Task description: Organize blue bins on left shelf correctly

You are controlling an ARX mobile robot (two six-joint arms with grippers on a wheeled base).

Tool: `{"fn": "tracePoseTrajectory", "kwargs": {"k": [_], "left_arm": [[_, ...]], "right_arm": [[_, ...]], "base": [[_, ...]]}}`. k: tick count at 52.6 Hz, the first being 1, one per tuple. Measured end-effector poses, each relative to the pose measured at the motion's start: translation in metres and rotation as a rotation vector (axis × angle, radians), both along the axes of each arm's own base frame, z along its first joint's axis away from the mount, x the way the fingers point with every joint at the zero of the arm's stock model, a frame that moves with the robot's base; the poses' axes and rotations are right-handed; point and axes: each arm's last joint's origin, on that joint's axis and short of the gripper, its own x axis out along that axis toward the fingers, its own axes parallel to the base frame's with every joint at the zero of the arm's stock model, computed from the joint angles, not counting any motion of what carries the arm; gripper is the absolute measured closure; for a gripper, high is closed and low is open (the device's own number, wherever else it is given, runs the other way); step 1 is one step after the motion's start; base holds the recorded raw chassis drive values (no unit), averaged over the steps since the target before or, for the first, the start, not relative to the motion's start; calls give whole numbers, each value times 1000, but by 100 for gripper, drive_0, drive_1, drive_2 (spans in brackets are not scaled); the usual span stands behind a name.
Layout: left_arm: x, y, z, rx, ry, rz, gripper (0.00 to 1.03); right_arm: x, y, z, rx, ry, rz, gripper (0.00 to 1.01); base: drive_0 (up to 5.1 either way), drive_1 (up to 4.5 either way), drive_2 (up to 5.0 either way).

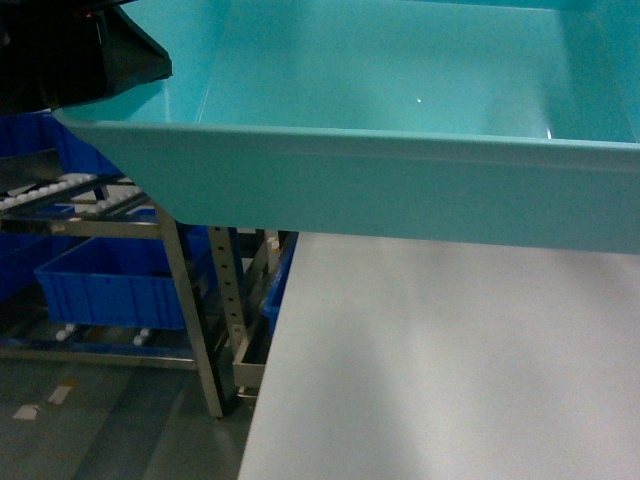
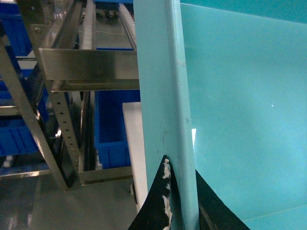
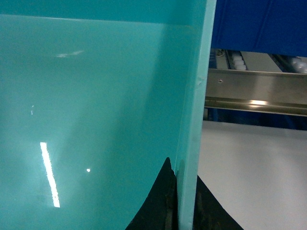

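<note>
Both arms carry the turquoise bin (image 1: 400,150) in mid-air above the grey table (image 1: 450,370), level with the left shelf (image 1: 195,290). The left end effector (image 2: 184,201) is clamped on one wall at its rim, and the right end effector (image 3: 184,201) pinches the opposite wall. The step in hand appears to be transport; next, the bin likely needs swinging left and lowering squarely onto the roller tracks (image 1: 90,195). The head and left wrist views show darker blue bins (image 1: 110,280) already shelved; the right wrist view alone reveals the right grip.
</note>
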Motion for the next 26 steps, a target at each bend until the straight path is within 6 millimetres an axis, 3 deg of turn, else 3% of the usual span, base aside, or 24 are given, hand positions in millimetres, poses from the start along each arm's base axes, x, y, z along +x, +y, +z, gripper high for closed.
{"fn": "tracePoseTrajectory", "kwargs": {"k": [26], "left_arm": [[0,0,0,0,1,0,101]], "right_arm": [[0,0,0,0,3,0,99]], "base": [[-497,262,211]]}}
